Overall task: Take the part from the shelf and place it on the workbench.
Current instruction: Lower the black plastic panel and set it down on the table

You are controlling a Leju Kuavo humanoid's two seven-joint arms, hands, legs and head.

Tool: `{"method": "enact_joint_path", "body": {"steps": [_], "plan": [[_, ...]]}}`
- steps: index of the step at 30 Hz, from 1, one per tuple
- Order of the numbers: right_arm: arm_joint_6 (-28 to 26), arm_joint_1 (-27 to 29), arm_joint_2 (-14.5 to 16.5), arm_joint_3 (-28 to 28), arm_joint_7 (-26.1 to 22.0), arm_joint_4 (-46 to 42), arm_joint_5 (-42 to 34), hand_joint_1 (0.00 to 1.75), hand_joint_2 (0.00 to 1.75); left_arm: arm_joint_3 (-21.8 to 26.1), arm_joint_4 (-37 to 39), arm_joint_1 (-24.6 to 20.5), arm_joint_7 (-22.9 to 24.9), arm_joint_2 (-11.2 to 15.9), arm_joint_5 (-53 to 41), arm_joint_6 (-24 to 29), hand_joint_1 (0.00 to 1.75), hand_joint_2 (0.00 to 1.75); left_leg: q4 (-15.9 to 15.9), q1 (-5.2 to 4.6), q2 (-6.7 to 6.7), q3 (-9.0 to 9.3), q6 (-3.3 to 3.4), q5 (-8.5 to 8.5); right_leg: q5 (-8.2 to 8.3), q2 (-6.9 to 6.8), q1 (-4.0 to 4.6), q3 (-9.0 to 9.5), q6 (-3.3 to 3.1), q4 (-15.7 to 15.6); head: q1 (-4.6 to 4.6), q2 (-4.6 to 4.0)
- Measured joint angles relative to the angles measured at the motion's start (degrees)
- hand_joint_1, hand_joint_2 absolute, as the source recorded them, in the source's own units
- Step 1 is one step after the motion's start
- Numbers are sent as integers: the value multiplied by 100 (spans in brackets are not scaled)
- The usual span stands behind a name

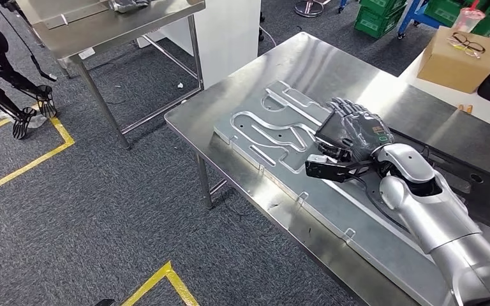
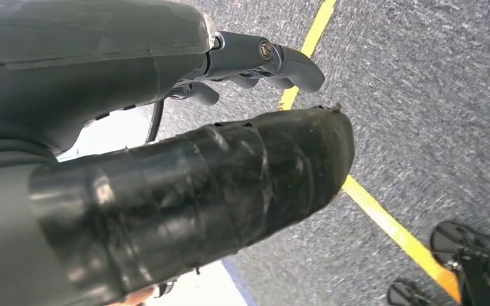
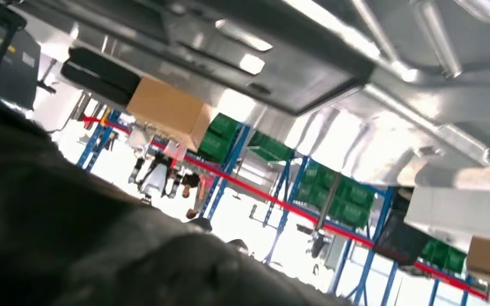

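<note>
The part (image 1: 274, 131) is a large silver stamped plate with curved ribs. It lies flat on the steel workbench (image 1: 306, 54), reaching along its front edge. My right hand (image 1: 352, 131) holds the part at its far edge, with dark fingers curved over the top; the thumb is visible. In the right wrist view the part (image 3: 383, 57) shows very close as shiny ribbed metal. My left hand (image 2: 185, 159) hangs over the grey carpet, with nothing between its taped thumb and its fingers (image 2: 274, 60).
A black tray (image 1: 478, 185) lies on top of the part. A cardboard box (image 1: 456, 57) with glasses on it stands far right. A second steel table (image 1: 96, 29) stands far left. Yellow floor lines (image 1: 32, 159) cross the carpet, and green crates (image 1: 379, 16) sit beyond.
</note>
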Motion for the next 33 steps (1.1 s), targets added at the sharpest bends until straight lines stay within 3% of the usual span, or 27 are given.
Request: {"method": "enact_joint_path", "body": {"steps": [2, 3, 5, 7, 8, 9, 10, 12, 14, 15, 17, 19, 21, 23, 24, 25, 27, 28, 30, 31, 33], "plan": [[0, 1, -12, -27, 4, -81, -2, 0, 0, 6, 0, 10, -1, -11, 0, 3, 0, 0, -28, 15, -8, -17, -87, 55, 98, -14, 6, -37, -61, -46, 9, -1], [0, 2, -13, -32, 7, -116, -3, 0, 0, 7, 0, 15, -1, -17, -1, 2, 0, 0, 4, 19, -2, -45, -120, -1, 161, -26, -5, -53, -109, -94, 3, -1], [1, 4, -18, -40, 10, -187, -13, 0, 0, 8, -1, 18, -2, -23, -7, 6, 0, 0, 383, 26, 25, -185, -168, -410, 310, -58, -32, -122, -205, -185, -15, -1], [5, 13, -27, -52, 12, -261, -34, 0, 0, 9, -1, 20, -4, -26, -29, 9, 0, 0, 1104, 29, 45, -374, -215, -943, 416, -74, -22, -247, -243, -189, -28, -1], [8, 29, -31, -57, 13, -305, -47, 0, 0, 10, -1, 21, -8, -26, -41, 9, 0, 0, 1413, 39, 49, -423, -240, -1072, 459, -77, -21, -318, -236, -176, -30, -1], [12, 52, -37, -60, 12, -360, -62, 0, 0, 10, 0, 21, -11, -27, -53, 9, 0, 0, 1572, 53, 54, -394, -264, -1080, 500, -82, -23, -388, -223, -157, -30, -1], [17, 80, -47, -61, 11, -423, -75, 0, 0, 10, -1, 20, -15, -28, -62, 9, 0, 0, 1528, 72, 58, -265, -285, -987, 537, -87, -29, -458, -201, -132, -30, -1], [30, 125, -82, -67, 10, -576, -96, 0, 0, 11, -2, 14, -22, -29, -69, 9, 0, 0, 903, 114, 77, 249, -328, -770, 587, -101, -49, -588, -148, -48, -31, -1], [45, 149, -134, -83, 10, -742, -109, 0, 0, 13, -2, 5, -30, -34, -72, 10, 0, 0, 258, 102, 72, 679, -307, -762, 614, -110, -48, -702, -85, 52, -43, 0], [59, 168, -157, -89, 10, -829, -115, 0, 0, 16, -2, 4, -33, -39, -72, 15, 0, 0, 102, 90, 63, 751, -263, -814, 628, -115, -37, -737, -52, 83, -47, 0], [118, 269, -203, -95, 23, -1061, -134, 0, 87, 28, 0, 21, -30, -46, -76, 50, 0, 0, 60, 67, 35, 705, -117, -802, 675, -127, -36, -760, 28, 75, -42, 0], [171, 447, -250, -95, 33, -1332, -163, 0, 175, 47, -1, 40, 52, -48, -96, 135, 0, 0, 32, 59, 15, 667, 17, -737, 558, -113, -58, -819, 85, 182, -29, -1], [116, 667, -277, -92, -1, -1522, -160, 0, 175, 74, -2, 71, 165, -44, -117, 201, 0, 0, 22, 42, -19, 604, 106, -649, 138, -82, -62, -1022, 96, 716, -13, -1], [-15, 893, -278, -80, -44, -1663, -118, 0, 175, 115, -2, 118, 210, -41, -133, 214, 0, 0, 28, 2, -80, 508, 144, -578, -277, -67, -50, -1262, 81, 1442, -8, -1], [-62, 999, -277, -68, -54, -1756, -99, 0, 175, 138, -2, 137, 217, -41, -145, 219, 0, 0, 32, -23, -128, 468, 152, -547, -348, -58, -35, -1291, 58, 1630, -8, -1], [-86, 1083, -277, -53, -53, -1873, -84, 0, 175, 159, -2, 149, 226, -41, -157, 224, 0, 0, 36, -48, -184, 440, 157, -523, -306, -41, -14, -1212, 20, 1599, -8, -1], [-97, 1180, -275, -21, -32, -2151, -59, 0, 175, 195, -2, 157, 242, -44, -175, 239, 0, 0, 39, -99, -306, 417, 162, -489, -5, 97, 51, -783, -126, 961, -7, -1], [-101, 1196, -272, -4, -12, -2298, -47, 0, 175, 211, -2, 155, 251, -60, -182, 245, 0, 0, 35, -108, -354, 406, 154, -472, 111, 261, 61, -560, -232, 596, -18, -1], [-119, 1203, -243, 49, 37, -2575, -25, 0, 175, 244, -8, 142, 268, -76, -200, 263, 0, 0, 23, -64, -449, 367, 103, -425, 224, 508, 97, -328, -388, 139, -43, 1], [-128, 1208, -220, 86, 58, -2693, -13, 0, 175, 260, -10, 137, 274, -82, -210, 269, 0, 0, 11, -27, -496, 342, 67, -399, 224, 540, 103, -309, -421, 93, -46, 1], [-142, 1219, -167, 151, 92, -2863, 3, 0, 175, 283, -14, 128, 277, -79, -228, 276, 0, 0, -30, 6, -603, 330, -2, -356, 257, 444, 139, -277, -438, 9, -20, 1]]}}
